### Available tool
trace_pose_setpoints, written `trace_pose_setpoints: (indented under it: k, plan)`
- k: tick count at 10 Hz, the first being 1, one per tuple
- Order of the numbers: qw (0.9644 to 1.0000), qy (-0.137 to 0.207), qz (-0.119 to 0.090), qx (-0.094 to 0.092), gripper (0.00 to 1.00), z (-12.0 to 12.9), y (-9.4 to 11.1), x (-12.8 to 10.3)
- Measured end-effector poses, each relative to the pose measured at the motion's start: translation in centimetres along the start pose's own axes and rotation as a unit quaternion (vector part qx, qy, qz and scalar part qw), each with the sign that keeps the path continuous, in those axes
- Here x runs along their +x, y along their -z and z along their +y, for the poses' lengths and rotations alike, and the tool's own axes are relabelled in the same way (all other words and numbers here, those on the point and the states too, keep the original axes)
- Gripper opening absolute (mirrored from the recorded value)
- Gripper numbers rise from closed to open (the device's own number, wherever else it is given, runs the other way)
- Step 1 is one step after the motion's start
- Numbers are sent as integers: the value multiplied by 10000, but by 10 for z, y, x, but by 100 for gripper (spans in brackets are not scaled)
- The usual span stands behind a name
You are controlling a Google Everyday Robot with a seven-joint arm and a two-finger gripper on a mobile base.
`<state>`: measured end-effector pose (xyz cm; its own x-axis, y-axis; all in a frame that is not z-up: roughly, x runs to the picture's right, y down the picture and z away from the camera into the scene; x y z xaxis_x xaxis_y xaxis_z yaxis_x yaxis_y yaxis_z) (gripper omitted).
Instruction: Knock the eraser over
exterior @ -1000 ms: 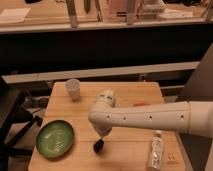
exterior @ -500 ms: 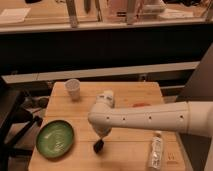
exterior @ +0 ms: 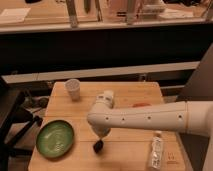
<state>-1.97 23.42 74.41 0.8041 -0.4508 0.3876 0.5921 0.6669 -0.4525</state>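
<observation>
One high camera looks down across the wooden table, the gripper mid-frame.

On the table: one cup, one green plate, one bottle, one eraser, one claw.

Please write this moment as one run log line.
gripper: low over table, just above eraser | eraser: near front edge, posture unclear | plate: left of eraser | bottle: lying right

The robot's arm was a thick cream-white tube with a row of small dark dots along its side (screws, perhaps), ending in a rounded elbow. The end effector below it, toward six o'clock, looked dark.
</observation>
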Motion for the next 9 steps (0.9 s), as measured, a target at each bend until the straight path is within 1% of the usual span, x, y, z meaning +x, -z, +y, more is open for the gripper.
trace_pose_setpoints:
  k: [9]
  plan:
    - [10000,-3,-12,20,0,-5,-5,-6]
